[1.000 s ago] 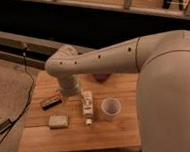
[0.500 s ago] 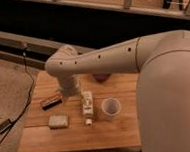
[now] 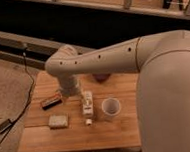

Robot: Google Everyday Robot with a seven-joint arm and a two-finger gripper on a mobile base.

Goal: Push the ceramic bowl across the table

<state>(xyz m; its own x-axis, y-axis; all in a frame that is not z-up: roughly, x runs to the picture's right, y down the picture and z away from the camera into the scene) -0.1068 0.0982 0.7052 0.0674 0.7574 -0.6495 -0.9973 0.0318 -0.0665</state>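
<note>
Claw (image 3: 86, 106) at mid-table, well above the planks, below the bent white arm (image 3: 102, 60); how far open, and whether holding anything, impossible to tell. Table (image 3: 69, 140) of light-brown wooden planks, on tan carpet (image 3: 6, 83); black cable (image 3: 26, 81) across the floor off the left edge. Behind: dark wall band (image 3: 83, 21) under a pale wooden ledge (image 3: 97, 0). Ceramic bowl (image 3: 102, 78) near the far edge, right of centre, dark reddish-brown, partly hidden by the arm, apart from the claw; contents not visible. White cup (image 3: 111, 106) upright to the right of a white bottle, mouth up, pale inside. Towards the left edge, a dark flat bar (image 3: 51, 101); nearer the front-left corner, a pale block (image 3: 58, 121), possibly a sponge. Small white cap at the front end of the bottle.
</note>
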